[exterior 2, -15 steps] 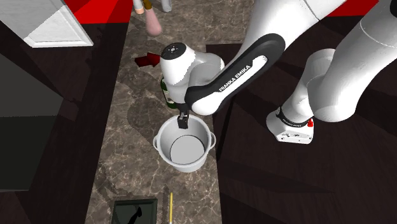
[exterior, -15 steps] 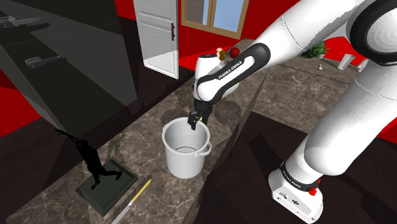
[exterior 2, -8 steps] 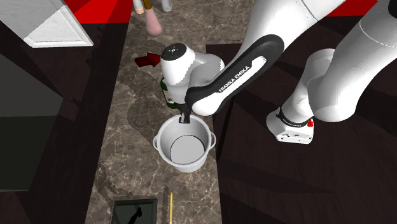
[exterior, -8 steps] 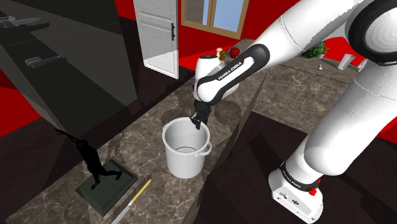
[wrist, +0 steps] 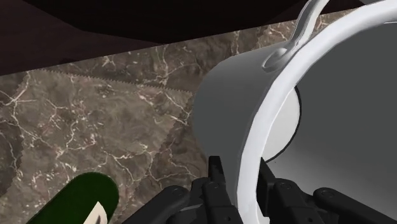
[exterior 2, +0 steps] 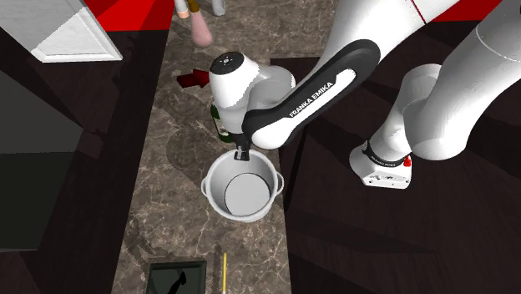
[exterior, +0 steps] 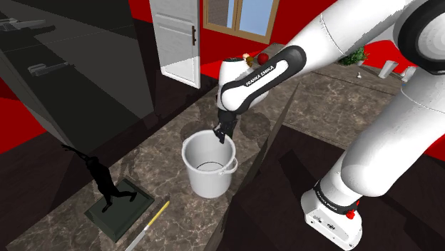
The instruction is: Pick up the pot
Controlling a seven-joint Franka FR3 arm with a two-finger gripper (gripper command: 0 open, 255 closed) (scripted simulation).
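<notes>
A white pot (exterior: pixel 207 175) with two small side handles stands on the dark marble counter (exterior: pixel 167 142). My black gripper (exterior: pixel 223 135) comes down onto the rim on the side nearest the arm. Seen from above, the gripper (exterior 2: pixel 243 154) meets the pot (exterior 2: pixel 242 196) at its far rim. In the wrist view the gripper (wrist: pixel 245 175) is shut on the pot's (wrist: pixel 235 102) rim, one finger (wrist: pixel 216 173) outside the wall and the other inside. The pot's base touches the counter as far as I can tell.
A green bottle (exterior 2: pixel 219 124) stands just behind the pot, close to the gripper, also seen as the bottle (wrist: pixel 76 200). A dark statuette on a green base (exterior: pixel 110 192) and a yellow-handled tool (exterior: pixel 153 217) lie nearer the front. The counter drops off right of the pot.
The fingers stood open over the rim a second ago and have closed on it. The forearm has shifted slightly upward; the pot has barely moved.
</notes>
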